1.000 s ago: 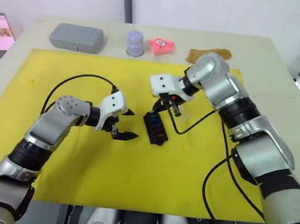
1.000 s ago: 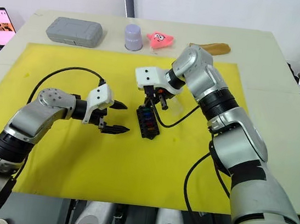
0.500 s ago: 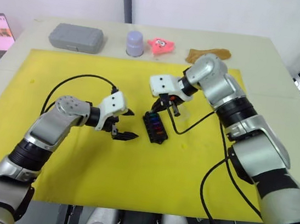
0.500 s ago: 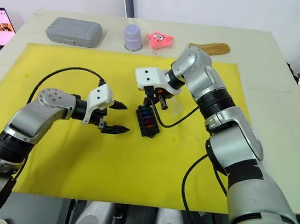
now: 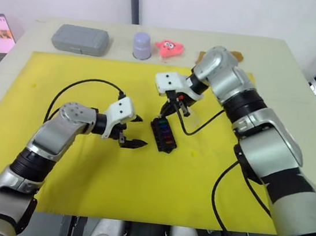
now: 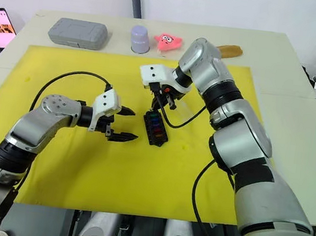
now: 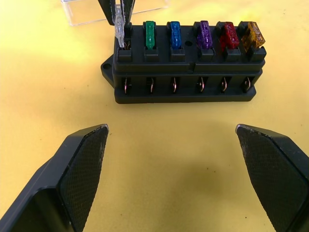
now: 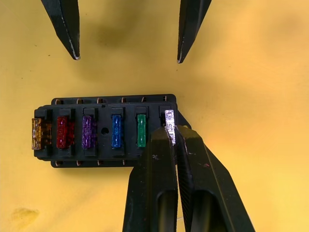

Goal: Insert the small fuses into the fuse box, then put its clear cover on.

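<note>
On the yellow mat (image 5: 78, 189) that covers the desk (image 5: 292, 71), the fuse box (image 5: 163, 134) lies near the middle, between the two arms. Five small fuses (image 7: 203, 35) stand seated in its row of slots: green, blue, purple, red and amber. The right claw (image 8: 171, 130) is clenched on a sixth, clear fuse (image 8: 169, 121), holding it upright at the last slot at the end of the row, beside the green one; its blades meet the slot's mouth, but how deep they sit cannot be told. The left claw (image 5: 134, 131) hovers just beside the box on the robot's left, released, its two black fingers (image 7: 82, 164) spread wide and aimed at the box's long side without touching it. The clear cover (image 7: 91, 10) rests on the mat just beyond the box, near the right claw. Along the far edge of the desk, off the mat, stand a grey case (image 5: 81, 39), a lavender cup (image 5: 142, 45), a pink toy (image 5: 169, 48) and a tan object (image 6: 231, 49) partly hidden by the right arm.
</note>
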Robot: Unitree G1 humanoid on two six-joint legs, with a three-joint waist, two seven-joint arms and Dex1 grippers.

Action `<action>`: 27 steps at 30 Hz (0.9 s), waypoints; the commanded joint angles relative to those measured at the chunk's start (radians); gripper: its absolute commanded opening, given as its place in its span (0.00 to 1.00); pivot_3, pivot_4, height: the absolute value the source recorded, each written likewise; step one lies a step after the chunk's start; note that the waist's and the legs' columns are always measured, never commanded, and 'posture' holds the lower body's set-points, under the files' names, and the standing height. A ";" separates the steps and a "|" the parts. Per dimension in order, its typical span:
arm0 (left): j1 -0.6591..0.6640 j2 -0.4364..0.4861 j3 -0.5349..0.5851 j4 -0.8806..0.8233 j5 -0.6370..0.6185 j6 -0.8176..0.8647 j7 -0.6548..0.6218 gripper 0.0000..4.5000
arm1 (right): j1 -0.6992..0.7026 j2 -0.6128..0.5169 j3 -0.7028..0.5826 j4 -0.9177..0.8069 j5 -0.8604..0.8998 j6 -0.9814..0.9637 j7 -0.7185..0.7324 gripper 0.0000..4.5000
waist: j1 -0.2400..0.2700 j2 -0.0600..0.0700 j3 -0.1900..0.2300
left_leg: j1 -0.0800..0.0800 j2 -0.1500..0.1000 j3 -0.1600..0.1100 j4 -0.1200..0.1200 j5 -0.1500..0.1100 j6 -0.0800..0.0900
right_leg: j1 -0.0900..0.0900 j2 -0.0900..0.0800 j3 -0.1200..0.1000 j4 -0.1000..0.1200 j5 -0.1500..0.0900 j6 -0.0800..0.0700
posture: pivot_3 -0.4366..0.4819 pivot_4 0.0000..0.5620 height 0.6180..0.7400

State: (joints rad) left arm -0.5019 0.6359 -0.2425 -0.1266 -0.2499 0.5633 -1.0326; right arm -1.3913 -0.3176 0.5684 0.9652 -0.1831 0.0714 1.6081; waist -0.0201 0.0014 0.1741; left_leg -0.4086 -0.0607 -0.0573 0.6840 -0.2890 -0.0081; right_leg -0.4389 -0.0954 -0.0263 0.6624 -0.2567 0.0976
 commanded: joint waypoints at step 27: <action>0.006 -0.005 0.013 -0.032 0.002 -0.008 0.019 0.99 | -0.018 0.032 -0.026 0.072 -0.083 -0.100 -0.014 0.00 | 0.001 0.000 0.000 | 0.000 0.000 0.000 0.000 0.000 0.000 | 0.000 0.000 0.000 0.000 0.000 0.000 | 0.48 0.27 0.92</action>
State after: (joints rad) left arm -0.4821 0.6272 -0.2424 -0.1331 -0.2487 0.5629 -1.0186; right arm -1.3933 -0.2909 0.5539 1.0352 -0.2544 -0.0275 1.5871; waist -0.0191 0.0015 0.1740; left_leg -0.4085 -0.0608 -0.0574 0.6840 -0.2889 -0.0084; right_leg -0.4388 -0.0955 -0.0262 0.6626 -0.2567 0.0976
